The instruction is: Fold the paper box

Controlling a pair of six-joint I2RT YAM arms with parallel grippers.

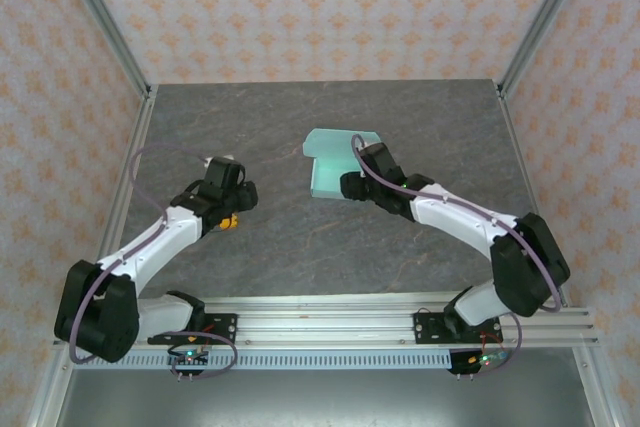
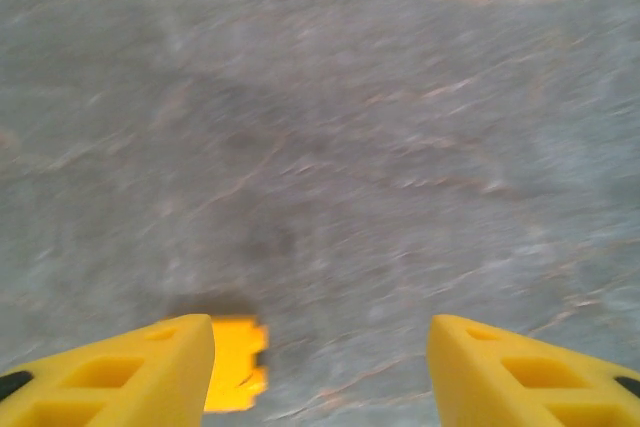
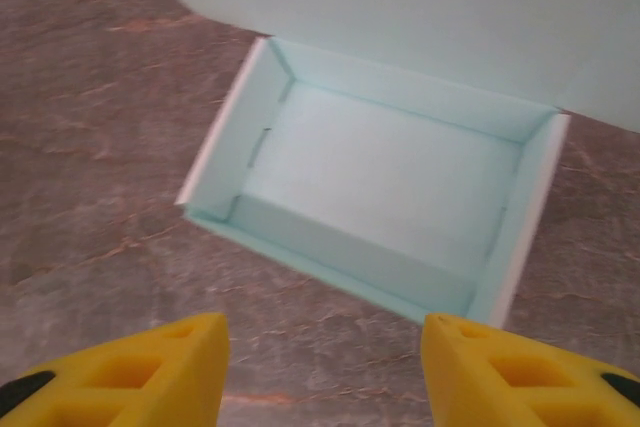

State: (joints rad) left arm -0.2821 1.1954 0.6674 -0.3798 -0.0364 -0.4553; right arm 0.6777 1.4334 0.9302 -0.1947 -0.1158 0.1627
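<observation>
The paper box is a pale mint-blue open tray on the grey table, its lid flap standing open behind it. From above, the paper box lies mid-table. My right gripper hovers open just short of the box's near wall, with nothing between its yellow fingers. In the top view the right gripper is at the box's near edge. My left gripper is open over bare table far left of the box, also seen as the left gripper from above. A tiny orange piece lies flat beside its left finger.
The grey stone-patterned table has aluminium posts at its far corners and patterned walls round it. An aluminium rail with both arm bases runs along the near edge. Open table lies between the two grippers.
</observation>
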